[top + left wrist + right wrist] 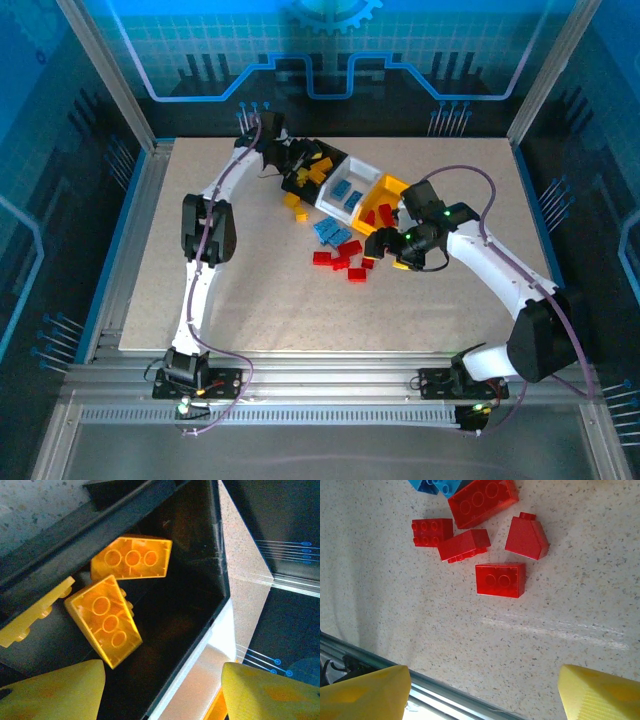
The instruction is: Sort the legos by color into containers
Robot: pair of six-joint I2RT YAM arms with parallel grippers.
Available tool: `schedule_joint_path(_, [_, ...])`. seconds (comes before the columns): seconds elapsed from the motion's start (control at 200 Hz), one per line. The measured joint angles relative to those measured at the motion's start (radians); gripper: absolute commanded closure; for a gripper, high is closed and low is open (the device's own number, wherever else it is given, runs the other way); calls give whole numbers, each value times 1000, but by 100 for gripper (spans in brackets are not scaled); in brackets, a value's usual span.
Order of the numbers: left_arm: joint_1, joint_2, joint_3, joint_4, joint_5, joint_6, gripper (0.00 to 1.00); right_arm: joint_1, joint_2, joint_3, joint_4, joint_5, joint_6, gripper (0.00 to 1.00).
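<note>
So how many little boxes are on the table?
3, in a diagonal row at the far middle of the table: the black box on the left, the white box in the middle, the yellow box on the right. No others seem hidden.

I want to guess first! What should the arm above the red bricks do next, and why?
Probably lower the right gripper onto the nearest red brick and close on it. Its jaws stand open and empty, that brick lies loose on the table just ahead of the fingers, and the yellow bin already holds red ones.
</note>
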Motion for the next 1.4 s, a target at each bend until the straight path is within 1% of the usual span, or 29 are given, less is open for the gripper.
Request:
schedule_joint_path(0.09, [0, -12, -2, -46, -10, 37, 36, -1, 1, 0, 2, -3, -4, 21])
schedule_joint_path(0.19, [-1, -67, -50, -116, -50, 100, 36, -6, 4, 0, 2, -11, -11, 21])
schedule_joint_path(0.35, [-18, -195, -113, -279, -180, 233, 36, -13, 13, 0, 13, -29, -20, 21])
schedule_joint_path(0.45, [-50, -256, -142, -356, -268, 308, 37, -14, 23, 0, 20, -37, -26, 21])
schedule_joint_path(0.52, [-79, -273, -164, -390, -306, 339, 37, -14, 30, 0, 23, -45, -31, 21])
schedule_joint_path(0.68, [-127, -261, -195, -451, -364, 363, 40, -14, 32, 0, 28, -53, -38, 21])
schedule_joint_path(0.935, [-135, -175, -157, -502, -425, 373, 41, -31, 22, -19, 28, -56, -45, 21])
schedule_joint_path(1.155, [-138, -112, -137, -512, -432, 372, 41, -48, 10, -26, 24, -56, -45, 22])
schedule_joint_path(1.4, [-146, -77, -88, -512, -432, 372, 41, -51, 10, -26, 24, -56, -45, 22])
